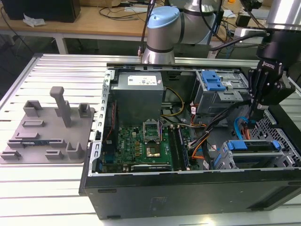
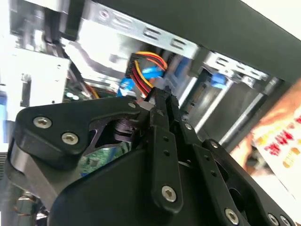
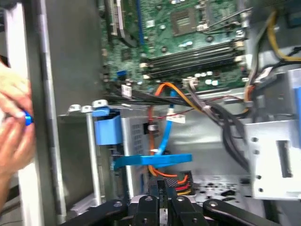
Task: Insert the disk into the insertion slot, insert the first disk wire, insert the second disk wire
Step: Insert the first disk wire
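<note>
On the slatted table (image 1: pixel 51 190), computer case (image 1: pixel 188 200) with disk (image 1: pixel 261 147); workbench (image 1: pixel 103 26) behind

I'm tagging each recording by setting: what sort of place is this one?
Probably a robotics lab or workshop. An open desktop computer case sits on a slotted aluminium table, a grey fixture plate lies beside it, and a wooden bench strewn with cables stands behind the robot arm.

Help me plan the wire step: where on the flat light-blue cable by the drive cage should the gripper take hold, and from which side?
Probably the straight stretch of the light-blue cable next to the blue bar, not the loose bend toward the motherboard. It is flat, so pinch across its broad faces, coming from the open side of the case; the orange cable crowds one edge.
</note>
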Motion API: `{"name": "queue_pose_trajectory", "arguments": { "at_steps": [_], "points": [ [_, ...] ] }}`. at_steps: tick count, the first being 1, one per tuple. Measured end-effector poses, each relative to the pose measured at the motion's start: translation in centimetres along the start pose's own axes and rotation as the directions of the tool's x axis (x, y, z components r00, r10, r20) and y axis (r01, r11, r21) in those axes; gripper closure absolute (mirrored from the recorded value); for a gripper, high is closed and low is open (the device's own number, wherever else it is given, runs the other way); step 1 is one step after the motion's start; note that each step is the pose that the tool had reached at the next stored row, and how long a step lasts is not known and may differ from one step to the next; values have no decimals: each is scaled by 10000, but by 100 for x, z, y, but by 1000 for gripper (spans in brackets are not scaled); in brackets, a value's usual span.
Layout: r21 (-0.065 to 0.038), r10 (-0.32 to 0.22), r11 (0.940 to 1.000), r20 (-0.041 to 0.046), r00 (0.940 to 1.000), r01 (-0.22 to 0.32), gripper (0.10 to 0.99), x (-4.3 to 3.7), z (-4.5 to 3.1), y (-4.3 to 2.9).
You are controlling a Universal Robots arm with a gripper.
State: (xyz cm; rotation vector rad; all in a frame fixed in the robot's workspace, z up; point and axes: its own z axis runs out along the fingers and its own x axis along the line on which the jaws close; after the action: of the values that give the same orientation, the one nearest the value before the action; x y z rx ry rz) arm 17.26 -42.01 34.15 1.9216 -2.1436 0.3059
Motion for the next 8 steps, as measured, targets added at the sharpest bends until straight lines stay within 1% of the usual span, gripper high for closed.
{"name": "queue_pose_trajectory", "arguments": {
  "at_steps": [1,2,3,4,5,6,8],
  "points": [
    [-19,-7,10000,195,9998,8,922,7,2,-6],
    [-36,-13,10000,351,9994,14,922,19,5,-11],
    [-54,-20,10000,536,9986,22,922,44,13,-21],
    [-65,-24,10000,642,9979,29,922,78,22,-30],
    [-70,-28,10000,696,9976,33,922,102,30,-35],
    [-73,-28,10000,725,9974,33,922,126,37,-38],
    [-77,-29,10000,767,9970,35,922,226,54,-48]
  ]
}}
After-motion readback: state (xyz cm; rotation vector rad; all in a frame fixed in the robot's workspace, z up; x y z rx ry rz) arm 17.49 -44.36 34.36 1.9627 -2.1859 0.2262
